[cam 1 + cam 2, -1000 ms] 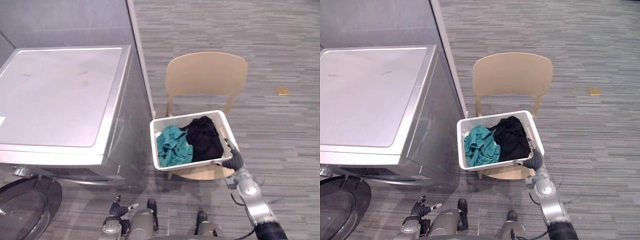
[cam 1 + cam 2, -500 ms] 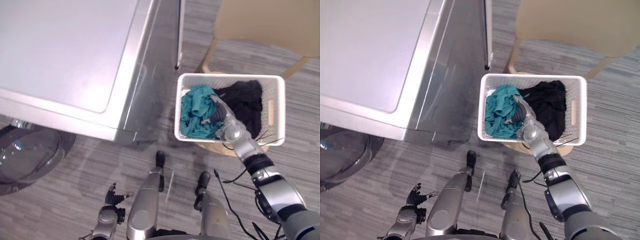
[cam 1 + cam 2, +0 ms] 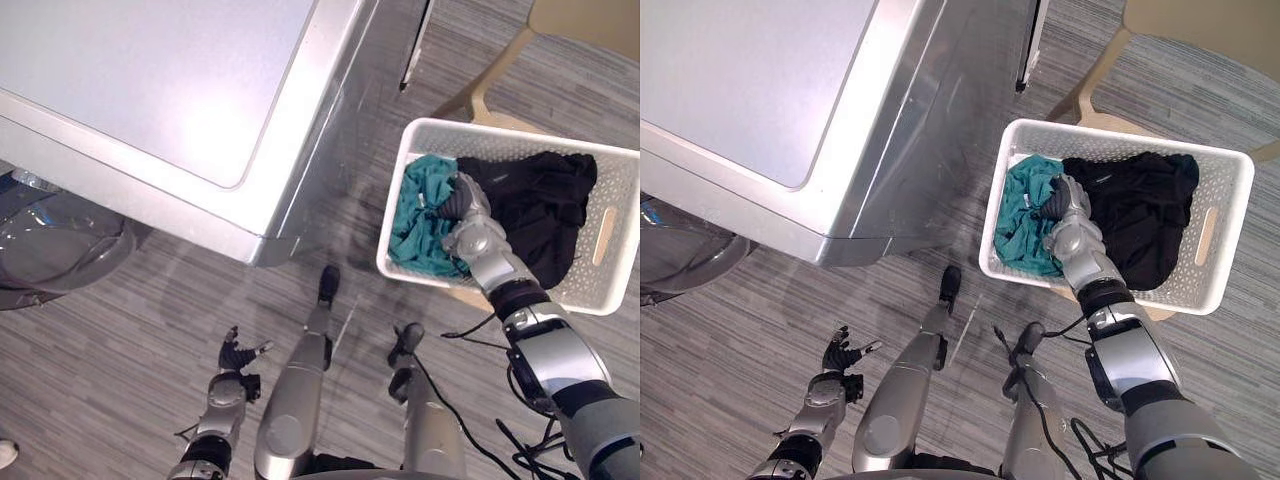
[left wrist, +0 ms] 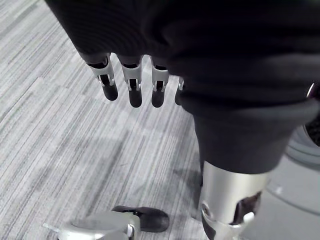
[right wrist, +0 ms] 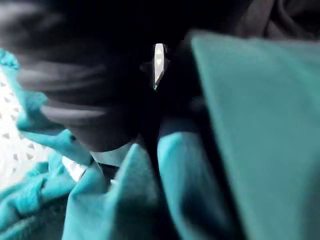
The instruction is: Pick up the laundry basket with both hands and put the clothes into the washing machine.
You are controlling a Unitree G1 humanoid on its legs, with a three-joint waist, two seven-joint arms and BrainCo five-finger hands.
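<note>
Here our right hand (image 3: 470, 225) lies in the crumpled teal garment (image 3: 418, 215) inside the white perforated plastic laundry basket (image 3: 600, 288); we cannot tell its grip. Our left hand (image 3: 236, 357), fingers slack, hangs well apart.

Floor (image 3: 120, 330) is covered w/ grey streaked carpet-type planks; same grey streaks are seen in left wrist view, approx. 9 o'clock. A tan wooden chair (image 3: 585, 18) is placed at approx. 1 o'clock in head views, legs splayed, back cut off by the edge. A narrow white wall trim (image 3: 418, 45) w/ dark lower end is seen at 12–1 o'clock, near a chair leg. Floor is lit softly & evenly.
</note>
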